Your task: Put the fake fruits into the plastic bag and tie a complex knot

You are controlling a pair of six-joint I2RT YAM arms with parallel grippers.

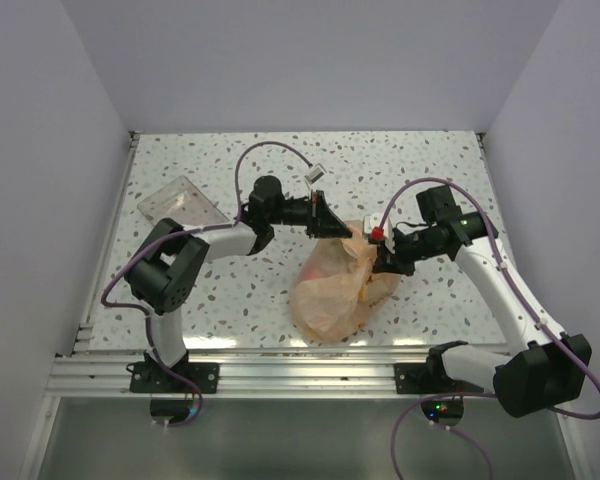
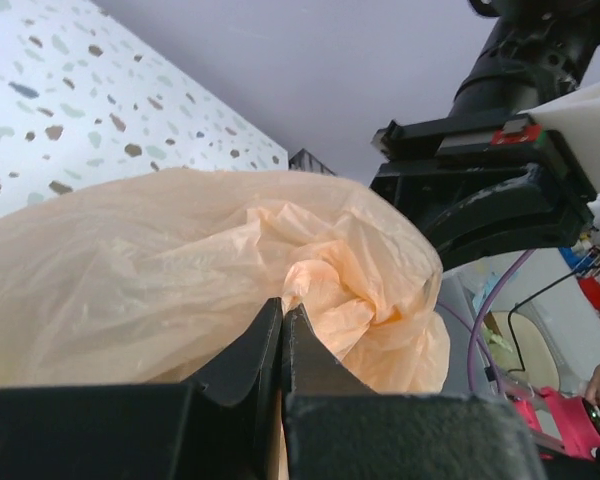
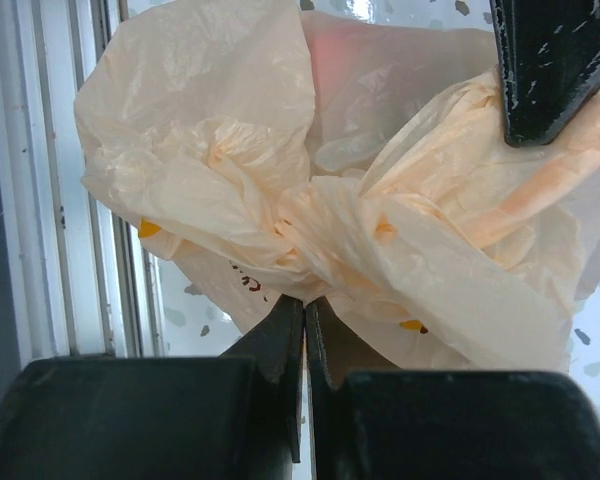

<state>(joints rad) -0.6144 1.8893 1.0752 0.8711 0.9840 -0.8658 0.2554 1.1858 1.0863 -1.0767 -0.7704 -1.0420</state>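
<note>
The peach-orange plastic bag (image 1: 332, 285) lies bulging at the middle of the table, its top bunched into a twisted knot (image 3: 300, 225). My left gripper (image 1: 332, 226) is shut on the bag's plastic at its far upper edge, seen pinched between the jaws in the left wrist view (image 2: 282, 315). My right gripper (image 1: 380, 262) is shut on the bag's plastic at its right side, just under the knot in the right wrist view (image 3: 305, 305). The fake fruits are hidden inside the bag; only a faint red blush (image 3: 342, 48) and yellow-orange patches show.
A clear rigid tray (image 1: 183, 204) lies at the back left of the speckled table. The metal rail (image 1: 280, 372) runs along the near edge. White walls close in the table's left, back and right.
</note>
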